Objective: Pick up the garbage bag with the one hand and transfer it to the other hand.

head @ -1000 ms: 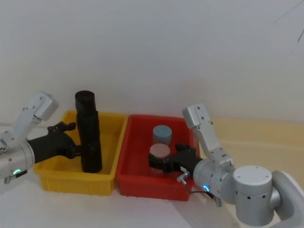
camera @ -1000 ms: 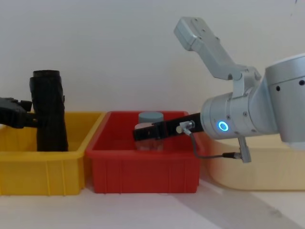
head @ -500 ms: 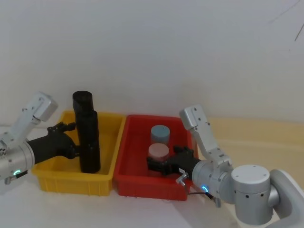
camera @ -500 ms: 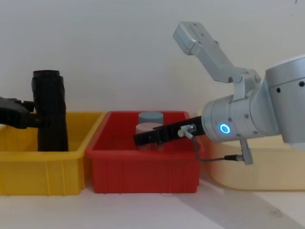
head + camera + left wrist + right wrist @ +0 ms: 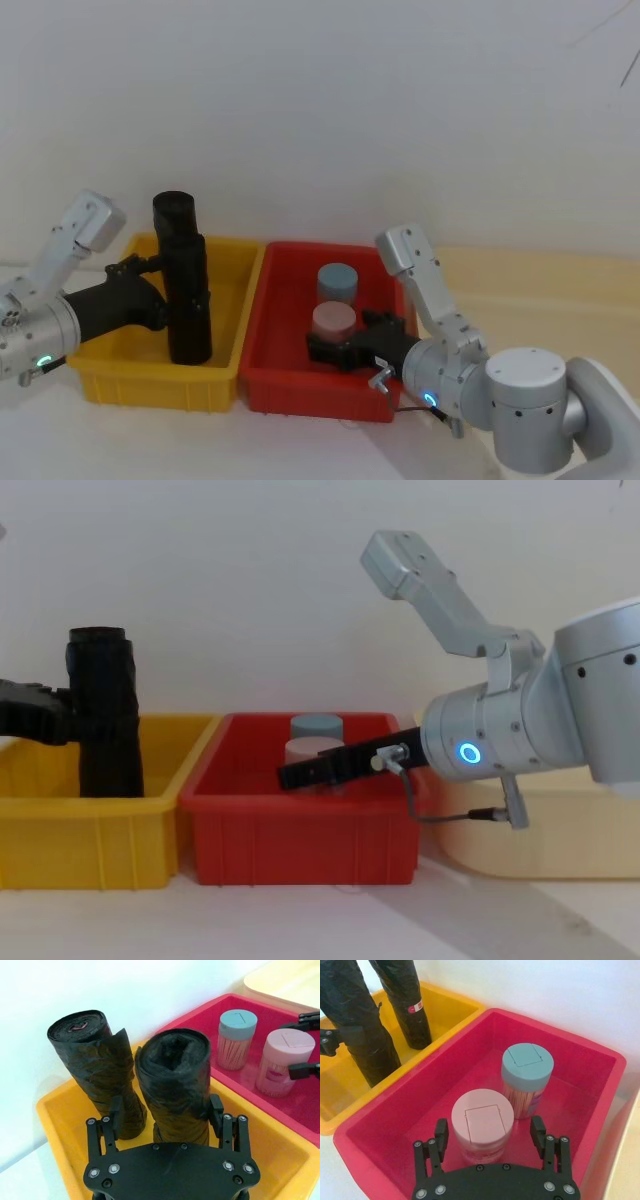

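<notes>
Left hand [image 5: 166,1106]: released, straddling the garbage bag roll [image 5: 172,1075], upright in the yellow bin [image 5: 50,1125], seemingly lined up to clench | Right hand [image 5: 489,1127]: released, hovering over the pink-lidded jar [image 5: 482,1119] in the red bin [image 5: 560,1060], likely parked ready to receive.

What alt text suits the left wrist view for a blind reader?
The left hand, fingers open, straddles an upright black garbage bag in a yellow bin, a second roll beside it. A red bin alongside holds a blue-lidded jar and a pink-lidded jar.
</notes>
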Available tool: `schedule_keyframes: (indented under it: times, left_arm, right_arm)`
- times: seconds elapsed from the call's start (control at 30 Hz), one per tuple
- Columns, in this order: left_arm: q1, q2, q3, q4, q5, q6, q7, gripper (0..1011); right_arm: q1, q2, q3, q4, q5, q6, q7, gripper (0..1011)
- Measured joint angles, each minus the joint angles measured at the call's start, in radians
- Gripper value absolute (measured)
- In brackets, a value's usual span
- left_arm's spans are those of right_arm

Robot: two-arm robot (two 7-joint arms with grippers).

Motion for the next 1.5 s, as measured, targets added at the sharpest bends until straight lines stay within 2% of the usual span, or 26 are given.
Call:
schedule_keyframes:
  times: [0.87, 0.97, 1.1, 1.3, 1.4, 1.5]
  left_arm:
    - [-0.012, -0.029, 0.005, 0.015, -0.065, 0.004, -0.042, 1002]
    - [-0.012, -0.03, 0.005, 0.015, -0.067, 0.005, -0.043, 1000]
    - [-0.013, -0.031, 0.006, 0.016, -0.07, 0.006, -0.045, 933]
    - [-0.013, -0.032, 0.006, 0.017, -0.073, 0.008, -0.048, 775]
    - [-0.014, -0.032, 0.007, 0.017, -0.075, 0.008, -0.049, 659]
    - [-0.014, -0.032, 0.007, 0.017, -0.075, 0.008, -0.049, 599]
  right_arm:
    - [0.003, -0.025, 0.016, 0.03, -0.007, -0.03, 0.005, 1004]
    - [0.003, -0.026, 0.018, 0.031, -0.006, -0.032, 0.005, 965]
    - [0.003, -0.028, 0.019, 0.033, -0.006, -0.035, 0.004, 864]
    - [0.003, -0.029, 0.02, 0.035, -0.005, -0.037, 0.003, 684]
    - [0.003, -0.03, 0.021, 0.036, -0.005, -0.038, 0.003, 661]
    - [0.003, -0.03, 0.021, 0.037, -0.005, -0.039, 0.002, 661]
